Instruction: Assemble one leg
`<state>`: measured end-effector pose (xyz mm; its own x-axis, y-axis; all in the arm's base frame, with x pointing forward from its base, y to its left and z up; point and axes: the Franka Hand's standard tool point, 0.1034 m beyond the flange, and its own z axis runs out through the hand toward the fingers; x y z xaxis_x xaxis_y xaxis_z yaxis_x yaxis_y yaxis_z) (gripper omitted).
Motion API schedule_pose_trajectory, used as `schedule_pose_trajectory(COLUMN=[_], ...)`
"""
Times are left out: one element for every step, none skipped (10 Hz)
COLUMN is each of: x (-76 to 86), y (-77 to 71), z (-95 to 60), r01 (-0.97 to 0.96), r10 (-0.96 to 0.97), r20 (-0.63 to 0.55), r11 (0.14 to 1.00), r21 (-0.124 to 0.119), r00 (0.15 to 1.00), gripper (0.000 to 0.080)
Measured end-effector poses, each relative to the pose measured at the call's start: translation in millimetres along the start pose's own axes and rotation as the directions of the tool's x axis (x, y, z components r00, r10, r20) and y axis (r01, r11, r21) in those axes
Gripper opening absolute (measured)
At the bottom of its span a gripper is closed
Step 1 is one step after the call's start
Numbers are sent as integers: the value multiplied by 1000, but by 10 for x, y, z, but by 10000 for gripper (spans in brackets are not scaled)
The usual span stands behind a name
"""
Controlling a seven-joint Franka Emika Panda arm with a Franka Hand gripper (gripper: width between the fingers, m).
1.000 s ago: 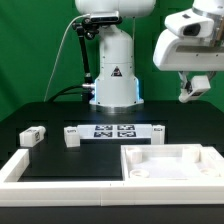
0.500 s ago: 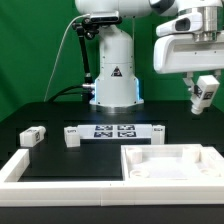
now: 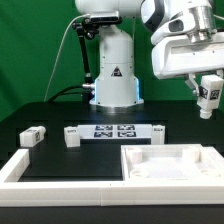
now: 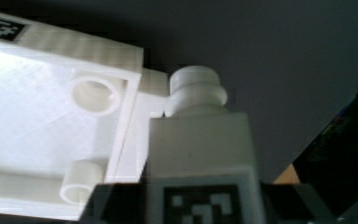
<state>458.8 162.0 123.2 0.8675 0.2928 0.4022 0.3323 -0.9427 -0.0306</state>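
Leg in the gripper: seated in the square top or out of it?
Out. The leg hangs in the gripper, high above the rimmed square top; wrist view shows its peg free, in no hole.

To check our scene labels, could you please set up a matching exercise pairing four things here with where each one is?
Things:
1. gripped leg
2. marker board
3. square rimmed piece
4. leftmost loose leg

Places:
A. flat on the table, just in front of the robot's base
B. on the table, at the exterior view's left
C. held in the air by the gripper
D. on the table, near edge, at the exterior view's right

Pairs: 1-C, 2-A, 3-D, 4-B
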Motion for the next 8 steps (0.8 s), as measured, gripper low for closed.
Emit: schedule_pose_trajectory(x=[116, 234, 338, 451, 542, 620, 667, 639], y=[128, 265, 380, 456, 456, 467, 489, 478], z=[44, 110, 182, 255, 309, 315, 319, 328], r01=[26, 41, 62, 60, 58, 59, 61, 62], r10=[-26, -41, -63, -60, -59, -60, -61, -62], r20=[-10, -19, -24, -27, -34, -34, -40, -36], r11=[1000, 999, 998, 998, 998, 998, 998, 998], r21=[-8, -15, -21, -23, -20, -20, -22, -20], r00=[1000, 999, 998, 998, 998, 998, 997, 997], gripper=[287, 287, 287, 287, 287, 287, 287, 287])
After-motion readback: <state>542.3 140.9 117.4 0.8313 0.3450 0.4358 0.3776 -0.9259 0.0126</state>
